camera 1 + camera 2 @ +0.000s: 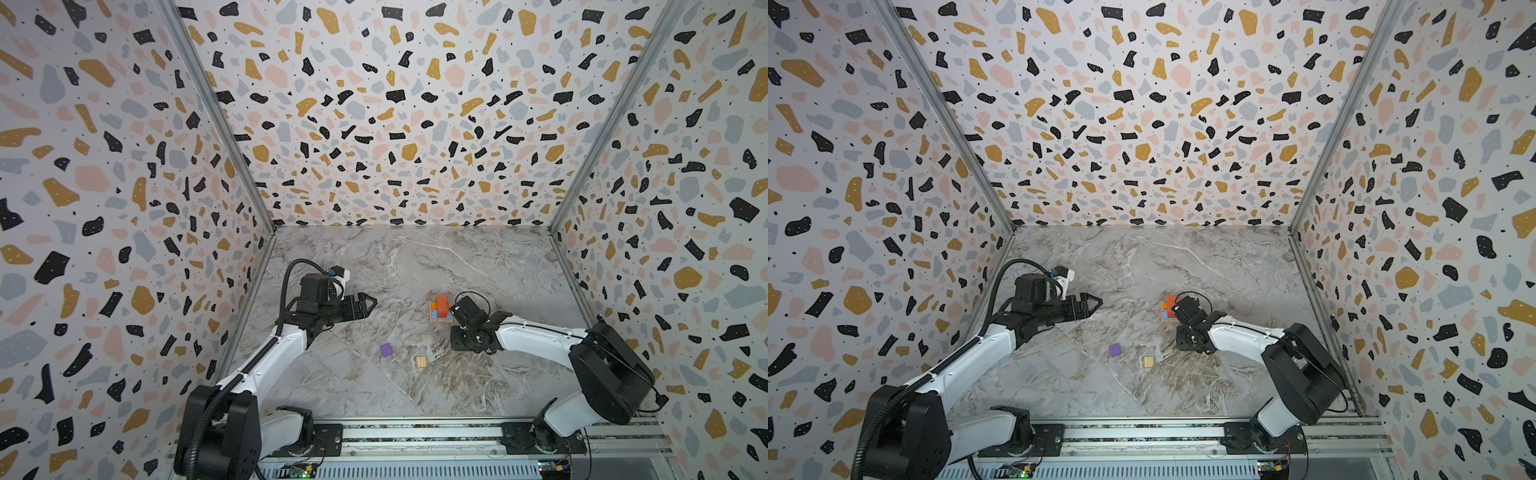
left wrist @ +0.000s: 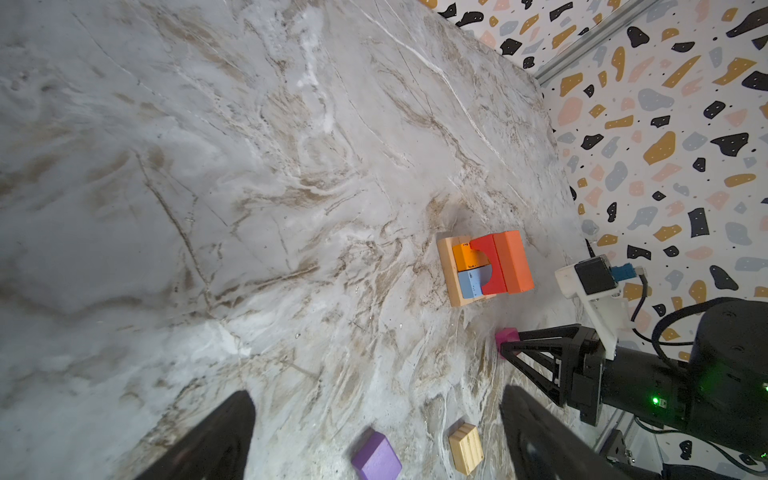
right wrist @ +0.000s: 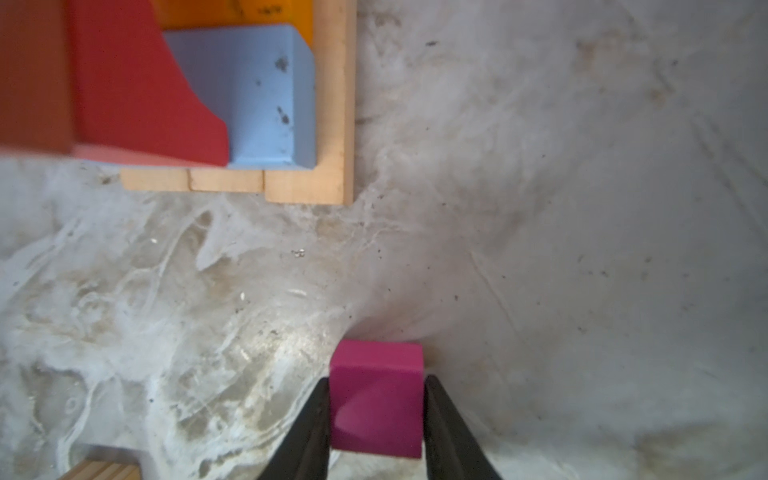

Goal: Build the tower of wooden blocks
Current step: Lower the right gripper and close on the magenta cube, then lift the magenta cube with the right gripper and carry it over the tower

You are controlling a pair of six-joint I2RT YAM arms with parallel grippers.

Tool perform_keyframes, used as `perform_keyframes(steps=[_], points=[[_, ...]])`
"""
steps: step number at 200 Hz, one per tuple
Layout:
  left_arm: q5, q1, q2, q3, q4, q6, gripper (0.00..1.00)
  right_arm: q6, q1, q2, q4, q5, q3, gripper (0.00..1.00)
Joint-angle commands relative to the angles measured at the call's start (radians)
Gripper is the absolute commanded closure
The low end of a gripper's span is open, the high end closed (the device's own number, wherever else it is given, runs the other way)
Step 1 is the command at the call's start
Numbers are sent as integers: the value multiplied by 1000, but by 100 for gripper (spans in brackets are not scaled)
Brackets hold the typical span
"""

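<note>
The tower stands right of the table's middle: a tan plank base, an orange and a blue block, a red arch block and an orange-red block on top. My right gripper is shut on a magenta cube that sits on the marble just in front of the tower. My left gripper hangs open and empty left of the tower. A purple cube lies loose on the table.
A small tan block lies right of the purple cube, in front of the tower. Patterned walls close the table on three sides. The arms' base rail runs along the front edge.
</note>
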Motion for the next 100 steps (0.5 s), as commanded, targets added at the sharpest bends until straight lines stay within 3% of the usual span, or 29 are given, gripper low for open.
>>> perform_keyframes(steps=[1, 80, 100], points=[[7, -5, -1, 7, 32, 13, 6, 1, 3, 1, -28, 29, 41, 66], [7, -4, -1, 7, 30, 13, 6, -3, 16, -27, -100, 76, 85, 67], [10, -5, -1, 7, 30, 13, 6, -3, 16, -66, -122, 81, 98, 74]])
